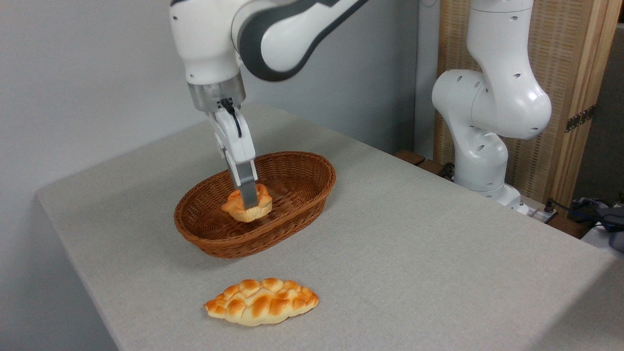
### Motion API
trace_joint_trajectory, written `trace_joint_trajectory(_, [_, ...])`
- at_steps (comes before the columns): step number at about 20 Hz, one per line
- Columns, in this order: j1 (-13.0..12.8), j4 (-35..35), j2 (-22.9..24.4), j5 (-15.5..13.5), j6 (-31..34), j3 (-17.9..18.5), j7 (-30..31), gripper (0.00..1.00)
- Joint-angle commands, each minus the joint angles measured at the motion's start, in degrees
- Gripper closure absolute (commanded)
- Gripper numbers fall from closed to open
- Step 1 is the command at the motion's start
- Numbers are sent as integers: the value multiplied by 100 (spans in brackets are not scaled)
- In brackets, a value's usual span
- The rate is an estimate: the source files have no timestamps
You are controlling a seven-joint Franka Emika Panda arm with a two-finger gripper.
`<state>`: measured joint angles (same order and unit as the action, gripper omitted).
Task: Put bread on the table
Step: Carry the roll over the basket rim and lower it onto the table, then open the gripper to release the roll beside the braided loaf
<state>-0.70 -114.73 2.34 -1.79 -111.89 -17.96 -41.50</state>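
1. We see a broad tabletop (414,243) under plain grey-beige cloth, with a pale grey wall behind it on the left and a slatted wooden screen (575,97) behind it on the right.
2. The white arm's base (480,170) stands off the tabletop's right far edge, beside that screen; dark cables (585,209) lie further right.
3. A brown oval wicker basket (292,214) sits on the cloth toward the left, nearer the far edge than the front one.
4. The bread (261,207), a small golden knotted bun, is inside the basket, left of its middle. We cannot tell whether it rests on the wicker floor or hangs just above it.
5. The pincer (248,200) reaches down into the basket from above, its fingers closed on the bread; the near finger runs down across the bun's front.
6. A longer braided loaf (261,308) lies flat on the cloth in front of the basket, well apart from it and near the front edge.
7. To the right of basket and loaf we see a wide stretch of bare cloth running to the right edge.
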Motion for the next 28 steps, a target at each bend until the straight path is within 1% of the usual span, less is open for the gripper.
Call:
trace_joint_trajectory(1, [-45,433,3,-146,606,248,-34,41])
trace_joint_trajectory(4, [-53,688,12,-138,949,573,-104,41])
trace_joint_trajectory(7, [-62,706,47,-85,959,950,-148,41])
trace_joint_trajectory(8, [-62,698,56,-59,959,1108,-261,41])
trace_joint_trajectory(9, [-62,680,73,-50,959,1310,-488,41])
trace_joint_trajectory(11, [-88,636,117,-50,959,1749,-1173,41])
trace_joint_trajectory(13, [-263,444,257,-50,959,2180,-1692,41])
trace_joint_trajectory(14, [-447,329,293,-32,959,2400,-1895,41])
trace_joint_trajectory(15, [-666,215,302,116,959,2585,-2123,40])
trace_joint_trajectory(16, [-851,84,293,378,959,2656,-2230,36])
trace_joint_trajectory(17, [-914,-40,293,685,959,2666,-2283,34])
trace_joint_trajectory(18, [-1002,-163,284,915,959,2666,-2362,29])
trace_joint_trajectory(19, [-1081,-277,284,1013,959,2666,-2406,27])
trace_joint_trajectory(20, [-1099,-365,275,1022,959,2657,-2407,26])
trace_joint_trajectory(21, [-1099,-392,275,1023,959,2666,-2433,22])
trace_joint_trajectory(23, [-1099,-392,258,1154,959,2666,-2538,3])
trace_joint_trajectory(24, [-1099,-392,258,1215,959,2666,-2582,0])
trace_joint_trajectory(26, [-1091,-392,249,1216,959,2666,-2661,0])
trace_joint_trajectory(28, [-1073,-392,240,1216,959,2692,-2959,0])
